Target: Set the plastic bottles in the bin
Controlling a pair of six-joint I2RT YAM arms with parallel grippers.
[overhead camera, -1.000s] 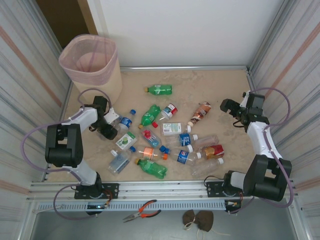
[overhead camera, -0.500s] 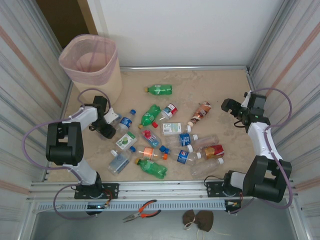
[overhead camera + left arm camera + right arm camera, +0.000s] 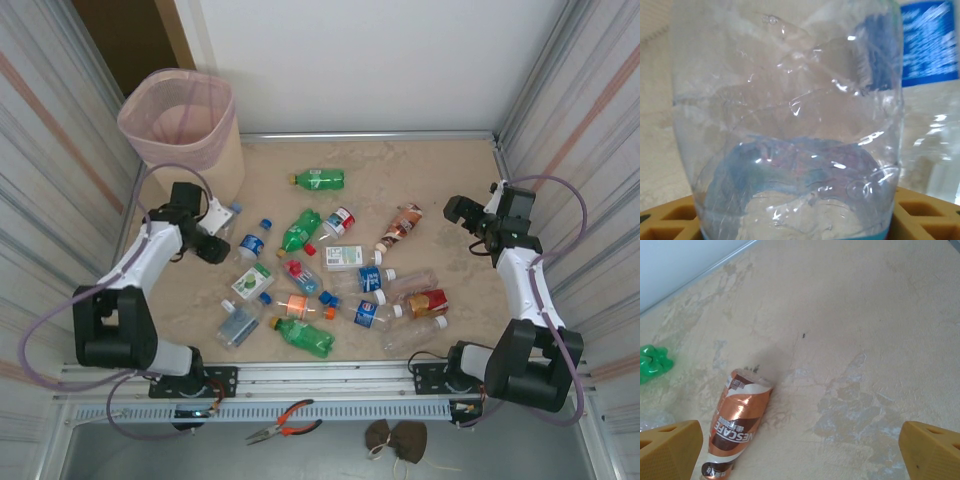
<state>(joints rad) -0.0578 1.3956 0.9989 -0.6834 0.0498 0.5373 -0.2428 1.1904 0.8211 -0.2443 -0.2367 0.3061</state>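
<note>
When read from overhead first: left gripper (image 3: 212,228) clenched around a clear bottle (image 3: 224,214) with a blue cap, just beside the beige bin (image 3: 225,165) at its near right side, seemingly lower than the pink-lined rim. Carry toward the bin under way, by the look of it, with the release not yet done. Right gripper (image 3: 458,212) well apart at the far right, near a brown Nescafé bottle (image 3: 403,222). Over a dozen other bottles loose on the tabletop (image 3: 440,160), most heaped in the middle, with a lone green bottle (image 3: 318,179) farther back.

From the left wrist: clear bottle (image 3: 790,125) pressed close to the lens, walls dented and creased, seated between the yellow finger pads (image 3: 920,212). Beyond it, blurred, a blue-labelled bottle (image 3: 930,45).

From the right wrist: right gripper (image 3: 800,452) spread wide, nothing between its pads (image 3: 670,445), bare tabletop below. Nescafé bottle (image 3: 737,427) lying close to one pad, and a green bottle base (image 3: 652,362) at the frame edge.

Likely trouble: thin, crumpled plastic giving way under the squeeze and squirting out mid-lift. Also risks striking the bin wall or snagging the bag liner if swung across without first climbing above the rim, enough to tip the bin or drop the bottle outside.
</note>
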